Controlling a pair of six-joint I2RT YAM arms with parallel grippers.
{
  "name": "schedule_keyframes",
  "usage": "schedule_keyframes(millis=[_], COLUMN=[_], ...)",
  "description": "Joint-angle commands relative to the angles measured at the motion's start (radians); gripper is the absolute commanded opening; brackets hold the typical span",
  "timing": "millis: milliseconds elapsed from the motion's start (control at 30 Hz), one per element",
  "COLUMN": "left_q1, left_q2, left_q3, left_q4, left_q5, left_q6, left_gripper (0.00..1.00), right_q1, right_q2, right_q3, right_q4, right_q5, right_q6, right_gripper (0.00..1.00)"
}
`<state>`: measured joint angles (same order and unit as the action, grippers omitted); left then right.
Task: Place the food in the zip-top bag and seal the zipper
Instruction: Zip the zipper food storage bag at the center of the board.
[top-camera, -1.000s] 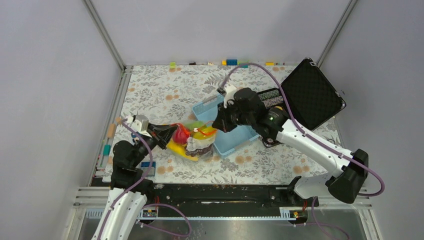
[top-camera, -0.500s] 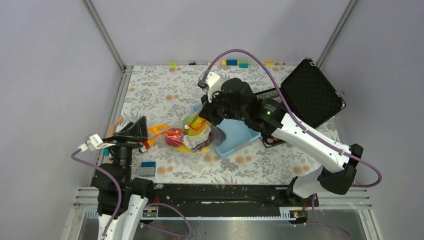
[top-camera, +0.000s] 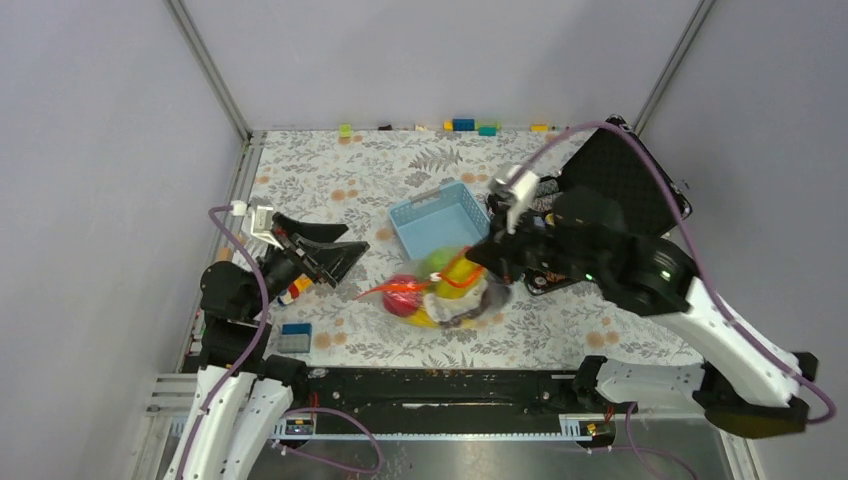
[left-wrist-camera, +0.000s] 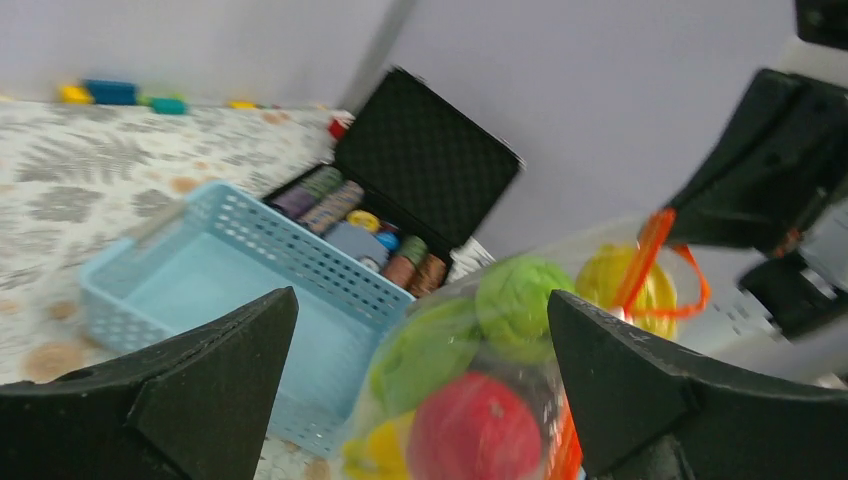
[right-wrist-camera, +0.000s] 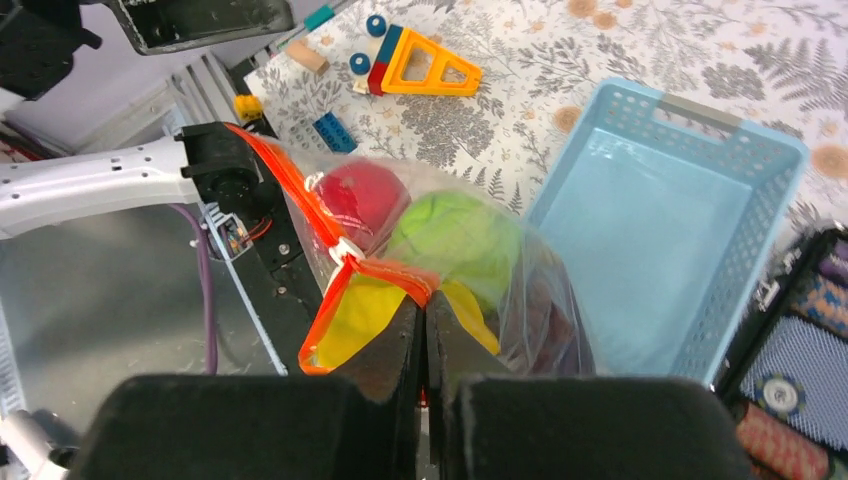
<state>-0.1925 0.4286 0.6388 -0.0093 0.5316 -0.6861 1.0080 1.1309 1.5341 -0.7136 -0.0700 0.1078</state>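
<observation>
The clear zip-top bag (top-camera: 445, 297) hangs in front of the blue basket, pinched at its mouth by my right gripper (top-camera: 472, 266). In the right wrist view that gripper (right-wrist-camera: 425, 302) is shut on the orange-red zipper (right-wrist-camera: 300, 200), which gapes into a loop beside the jaws. The food is inside the bag: a red apple (right-wrist-camera: 358, 195), a green cabbage head (right-wrist-camera: 455, 235), a yellow banana (right-wrist-camera: 372, 312) and dark grapes (right-wrist-camera: 548, 310). My left gripper (top-camera: 335, 262) is open to the left of the bag and touches nothing. In its own view it (left-wrist-camera: 420, 305) faces the bag (left-wrist-camera: 470, 400).
The light-blue basket (top-camera: 415, 232) stands empty behind the bag. A black case (top-camera: 625, 185) with poker chips lies open at the right. An orange wheeled toy (right-wrist-camera: 425, 65) and blue bricks (top-camera: 295, 336) lie at the left. Small blocks (top-camera: 465, 125) line the far edge.
My left gripper let go of the bag's end, opened and drew back to the left. The right arm swung right and toward the near edge, carrying the bag across the basket's near end.
</observation>
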Motion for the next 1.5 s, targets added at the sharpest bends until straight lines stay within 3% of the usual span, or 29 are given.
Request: schedule_keyframes(millis=[0,133,233,333,400,600,767,1100,1467], left_q1=[-0.034,-0.132,-0.276,-0.482,-0.578,-0.759,-0.786,-0.802,-0.809], left_q2=[0.036,0.058,0.133,0.253,0.322,0.482,0.626,0.803,0.865], left_q3=[0.064,0.072,0.097,0.141,0.139,0.118,0.172,0.292,0.296], left_q4=[0.191,0.146,0.066,-0.007,-0.014,0.005,0.005,-0.004,-0.042], left_q5=[0.299,0.244,0.139,0.037,0.058,-0.055,-0.057,-0.049,-0.097], left_q6=[-0.025,-0.001,0.074,0.2,0.3,0.524,0.582,0.679,0.771], left_gripper=[0.99,0.99,0.99,0.99,0.99,0.99,0.96,0.89,0.65], right_q1=[0.0,0.0,0.0,0.0,0.0,-0.008,-0.03,-0.181,-0.215], right_q2=[-0.159,-0.269,-0.322,-0.337,-0.343,-0.375,-0.397,-0.35,-0.35], right_q3=[-0.069,-0.178,-0.259,-0.32,-0.355,-0.408,-0.435,-0.44,-0.342], right_q4=[-0.054,-0.079,-0.074,-0.063,-0.045,0.005,0.027,0.069,0.04], right_q5=[0.12,0.146,0.158,0.19,0.212,0.239,0.239,-0.014,-0.123], right_q6=[0.143,0.257,0.283,0.298,0.294,0.259,0.231,0.217,0.169], right_gripper=[0.0,0.0,0.0,0.0,0.0,0.0,0.0,0.0,0.0])
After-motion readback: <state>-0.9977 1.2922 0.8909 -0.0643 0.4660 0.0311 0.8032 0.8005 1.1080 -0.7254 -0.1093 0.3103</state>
